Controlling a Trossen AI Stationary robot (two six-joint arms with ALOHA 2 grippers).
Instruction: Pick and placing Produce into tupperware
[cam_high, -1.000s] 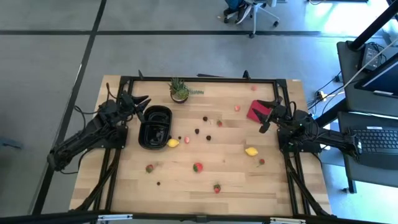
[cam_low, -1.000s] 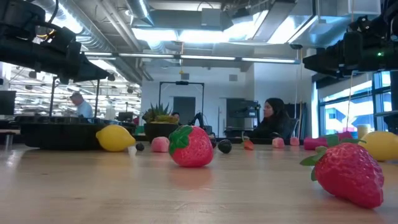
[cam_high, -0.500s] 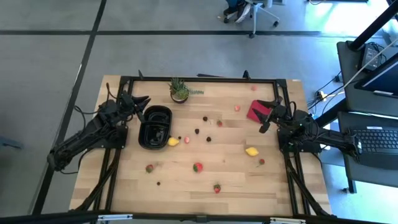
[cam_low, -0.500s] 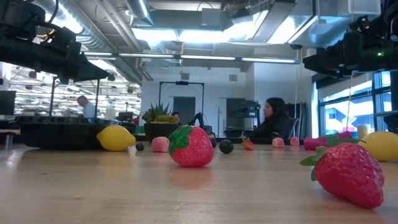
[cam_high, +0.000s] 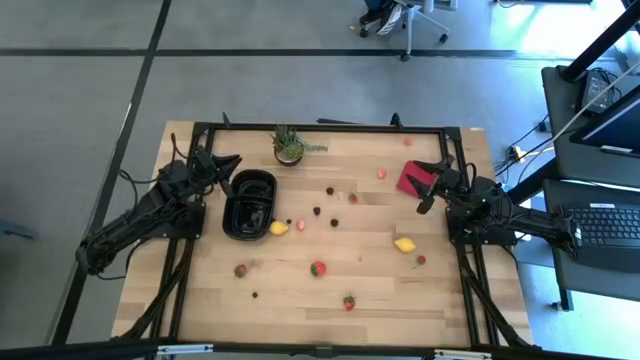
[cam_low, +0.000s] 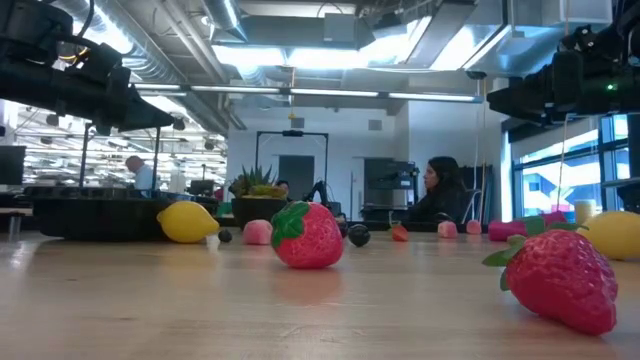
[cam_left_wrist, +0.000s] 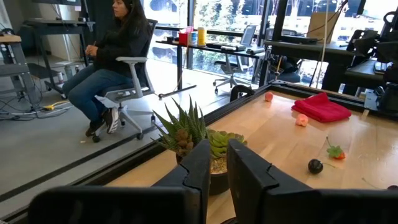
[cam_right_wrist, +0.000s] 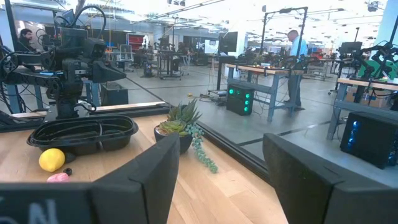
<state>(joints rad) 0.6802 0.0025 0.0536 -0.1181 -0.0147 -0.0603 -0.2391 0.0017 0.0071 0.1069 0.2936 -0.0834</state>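
The black tupperware (cam_high: 250, 205) sits on the table's left part; in the high view I see no fruit inside it. Toy produce lies scattered on the wood: a lemon (cam_high: 278, 229) against the tupperware's near right corner, another lemon (cam_high: 404, 243), strawberries (cam_high: 318, 268) (cam_high: 349, 301) (cam_high: 241, 270) and small berries (cam_high: 317, 210). My left gripper (cam_high: 228, 161) hangs shut above the table by the tupperware's far left corner. My right gripper (cam_high: 428, 190) hangs open at the right, over the near edge of the flat red square (cam_high: 411, 177).
A small potted plant (cam_high: 289, 145) stands near the far edge, right of my left gripper. A black frame runs around the table's edge (cam_high: 330, 126). Bare wood lies along the near edge. People sit and stand at desks in the room beyond (cam_low: 436, 190).
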